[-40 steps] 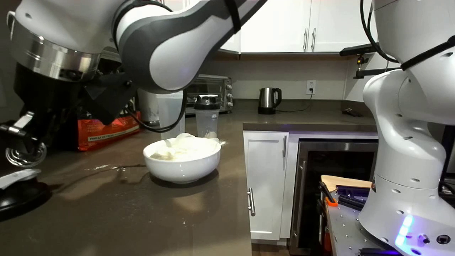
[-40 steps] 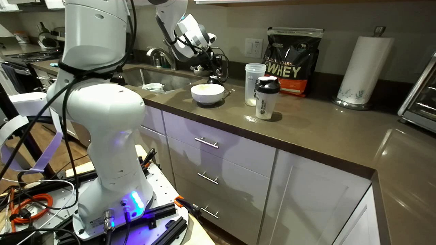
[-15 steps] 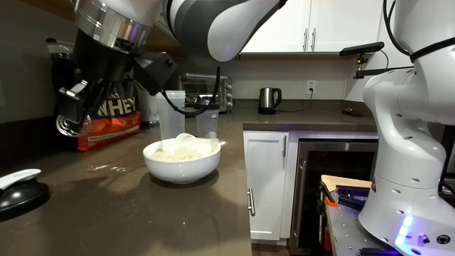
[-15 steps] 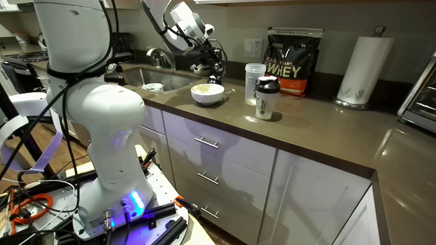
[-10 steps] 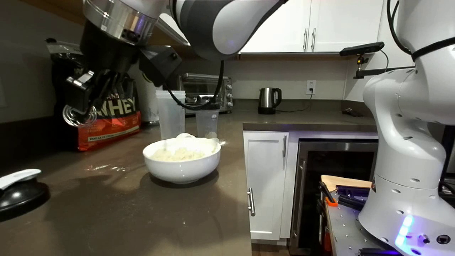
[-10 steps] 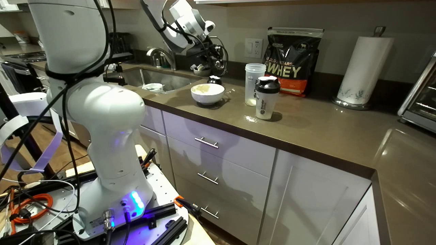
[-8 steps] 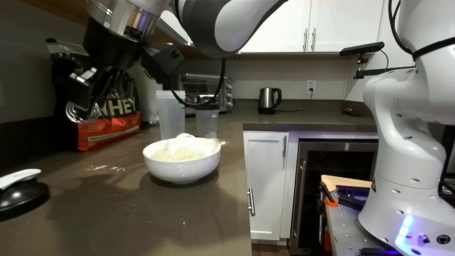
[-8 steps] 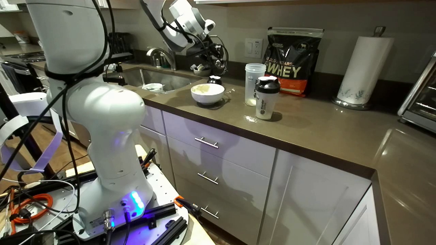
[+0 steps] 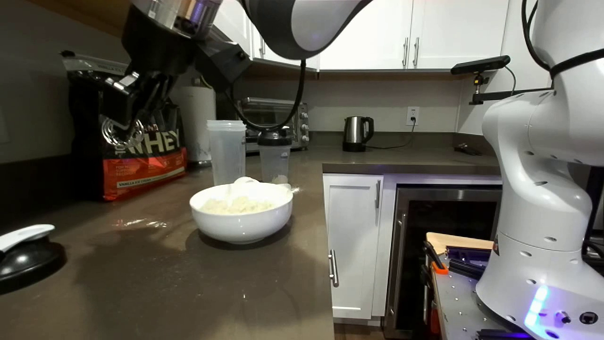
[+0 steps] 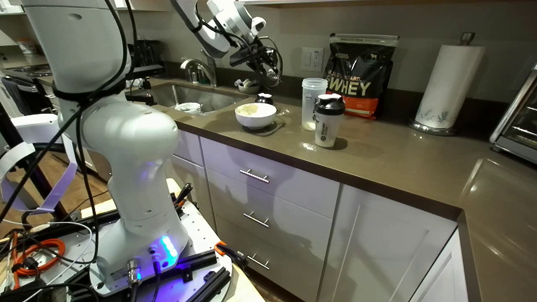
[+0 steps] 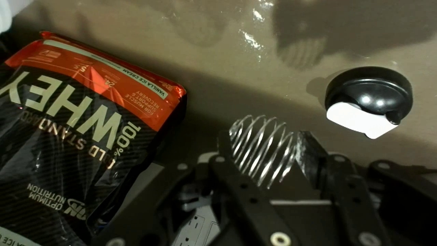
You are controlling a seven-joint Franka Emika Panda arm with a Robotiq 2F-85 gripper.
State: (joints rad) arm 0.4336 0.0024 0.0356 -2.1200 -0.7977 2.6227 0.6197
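A: What does the gripper (image 11: 263, 143) have between its fingers?

B: A round wire coil (image 11: 263, 152). It is pinched there, a fingertip against each side, and in the wrist view it sits just below and right of the frame's middle.

A: How does it look from outside?

B: In both exterior views it hangs in the air, clear of the countertop (image 9: 188, 293). In an exterior view the black and red WHEY bag (image 9: 146, 163) shows behind it, on the left side of the frame.

A: And what is beneath it?

B: In an exterior view a black lid (image 10: 264, 99) with a white flap shows below the coil, upper middle of the frame, well apart from it. In the wrist view that lid lies at the right, and the bag fills the left, its lettering upside down.

A: Where's the white bowl (image 9: 241, 226)?

B: On the countertop, just left of the frame's middle, with pale, crumbly contents. Beyond it stand a tall clear cup (image 9: 226, 153) and a black-topped shaker bottle (image 9: 274, 160), both upright.

A: Anything farther off?

B: A paper towel roll (image 10: 451, 86), upper right.
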